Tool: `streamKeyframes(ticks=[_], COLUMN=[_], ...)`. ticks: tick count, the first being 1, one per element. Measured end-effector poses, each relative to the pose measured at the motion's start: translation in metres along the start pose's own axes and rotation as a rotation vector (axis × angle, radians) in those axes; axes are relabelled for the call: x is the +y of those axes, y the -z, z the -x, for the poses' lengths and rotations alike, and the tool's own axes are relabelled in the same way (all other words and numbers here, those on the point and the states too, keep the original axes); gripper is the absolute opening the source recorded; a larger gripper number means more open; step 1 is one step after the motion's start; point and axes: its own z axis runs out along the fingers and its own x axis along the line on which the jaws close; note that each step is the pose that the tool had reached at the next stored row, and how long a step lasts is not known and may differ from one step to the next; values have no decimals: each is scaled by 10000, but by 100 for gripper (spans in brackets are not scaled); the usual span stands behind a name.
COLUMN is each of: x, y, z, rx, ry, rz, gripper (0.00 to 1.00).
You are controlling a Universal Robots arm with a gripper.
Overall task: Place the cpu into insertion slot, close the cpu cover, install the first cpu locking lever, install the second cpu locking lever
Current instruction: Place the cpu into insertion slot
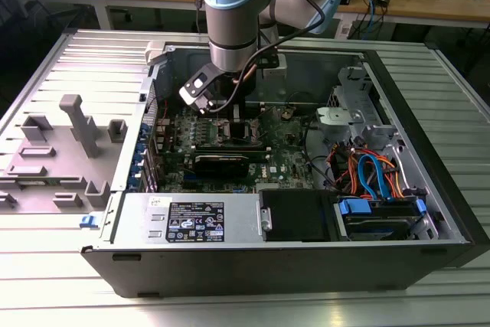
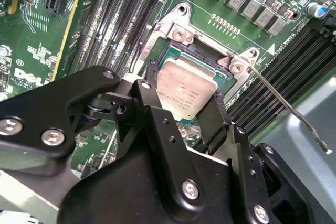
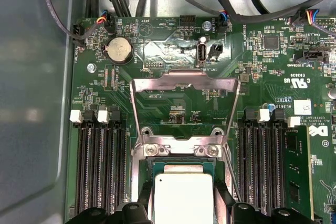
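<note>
Gripping chip (image 2: 186,90) between part-open fingers (image 2: 152,114), right over socket (image 2: 176,53); judged not yet seated. Noted cover (image 3: 184,81) flipped up clear of socket, lever (image 2: 294,114) sticking free. Nothing finished: seating, cover, both levers outstanding.

Coin cell (image 3: 118,51) on mobo (image 3: 273,72); labelled PSU (image 1: 191,220) along case wall (image 1: 268,266) (label up); blue + orange cables (image 1: 373,174) nr drive bay (image 1: 383,223).

We see small white lettering across the green circuit board (image 3: 252,77), faint marks on the cpu (image 2: 186,90), and a printed label (image 1: 195,221) on the power supply (image 1: 134,223).
</note>
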Motion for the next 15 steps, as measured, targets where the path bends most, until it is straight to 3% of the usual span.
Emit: streamKeyframes(ticks=[15], x=[-1], y=[-22], z=[-5], rx=[-25], ry=[-171], rz=[1], gripper=[55])
